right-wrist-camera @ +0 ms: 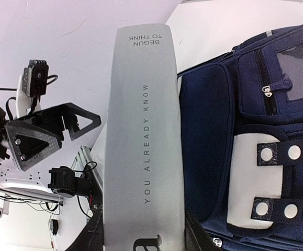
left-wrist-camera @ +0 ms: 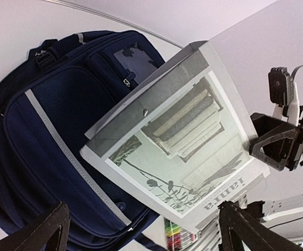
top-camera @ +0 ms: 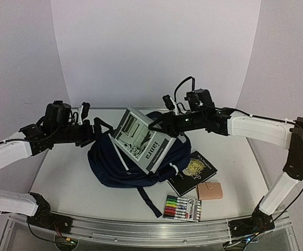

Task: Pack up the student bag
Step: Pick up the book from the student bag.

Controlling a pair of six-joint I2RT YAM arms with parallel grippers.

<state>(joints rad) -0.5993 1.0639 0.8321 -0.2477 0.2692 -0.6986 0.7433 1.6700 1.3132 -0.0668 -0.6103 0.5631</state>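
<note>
One student bag (top-camera: 114, 168): navy, grey stripes, light patches | left pincer (top-camera: 99, 130) wide | right pincer (right-wrist-camera: 143, 231) grips book (top-camera: 141, 138)

Bright, even light, faint shadows, slightly soft focus.

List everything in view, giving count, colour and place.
student bag: one, navy blue, lying mid-table.
grey book: one, grey, tilted over the bag.
black book: one, black with gold emblem, right of the bag.
wallet: one, tan, beside the black book.
marker set: one pack, mixed colours, near front edge.
table: one, white.
left fingers: two, black, open.
right fingers: two, black, clamped on the grey book.
</note>
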